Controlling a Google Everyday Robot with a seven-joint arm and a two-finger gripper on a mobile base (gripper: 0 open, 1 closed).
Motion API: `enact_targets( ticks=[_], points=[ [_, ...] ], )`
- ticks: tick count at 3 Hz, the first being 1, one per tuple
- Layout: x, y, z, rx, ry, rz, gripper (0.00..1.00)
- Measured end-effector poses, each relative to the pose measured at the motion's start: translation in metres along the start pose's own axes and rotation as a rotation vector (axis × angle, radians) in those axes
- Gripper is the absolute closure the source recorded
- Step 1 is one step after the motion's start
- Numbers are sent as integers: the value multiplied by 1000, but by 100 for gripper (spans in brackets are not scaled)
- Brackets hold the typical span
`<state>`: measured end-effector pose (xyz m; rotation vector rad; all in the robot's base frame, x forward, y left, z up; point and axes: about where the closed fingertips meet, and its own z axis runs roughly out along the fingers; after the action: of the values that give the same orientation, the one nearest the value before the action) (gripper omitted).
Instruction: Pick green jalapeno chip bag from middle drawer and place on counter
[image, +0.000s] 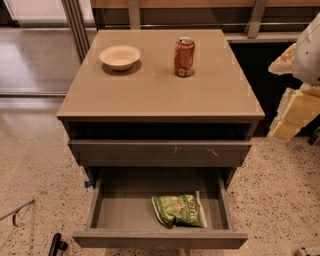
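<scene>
The green jalapeno chip bag lies flat on the floor of the middle drawer, right of its middle and near the front wall. The drawer is pulled out towards me. The tan counter tops the grey cabinet. My gripper shows as pale yellow and white parts at the right edge of the view, beside the cabinet well above counter height. It is well away from the bag and holds nothing that I can see.
A white bowl and a red soda can stand at the back of the counter. The drawer front with pale scratch marks is closed above the open drawer. A small black object sits on the speckled floor at lower left.
</scene>
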<state>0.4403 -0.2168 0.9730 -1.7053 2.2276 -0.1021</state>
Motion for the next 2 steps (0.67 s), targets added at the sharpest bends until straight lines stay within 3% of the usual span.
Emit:
enact_targets(
  ticks=[1, 2],
  points=[
    [-2, 5, 28, -9, -46, 19, 42],
    [-9, 32, 99, -77, -160, 43, 66]
  ],
)
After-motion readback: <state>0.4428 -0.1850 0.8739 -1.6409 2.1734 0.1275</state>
